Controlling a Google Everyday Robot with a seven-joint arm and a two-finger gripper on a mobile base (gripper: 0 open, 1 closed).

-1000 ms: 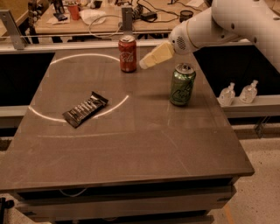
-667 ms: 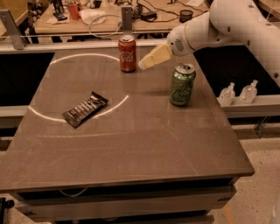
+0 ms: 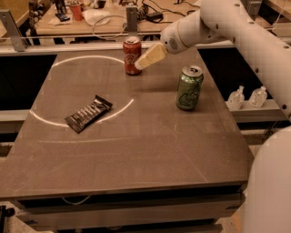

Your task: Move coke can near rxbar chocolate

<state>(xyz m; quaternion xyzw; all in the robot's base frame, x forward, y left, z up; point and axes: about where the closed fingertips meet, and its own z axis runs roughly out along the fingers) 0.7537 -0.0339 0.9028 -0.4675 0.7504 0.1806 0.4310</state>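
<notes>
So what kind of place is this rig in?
Probably a robotics lab: a dark test table, and a cluttered workbench with cables behind it. The hand is beside the red can.

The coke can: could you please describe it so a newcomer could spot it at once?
Start at the far edge of the dark table. The coke can stands upright there, with the gripper close beside it on the right. It is red; the other can, nearer the camera, is green.
</notes>
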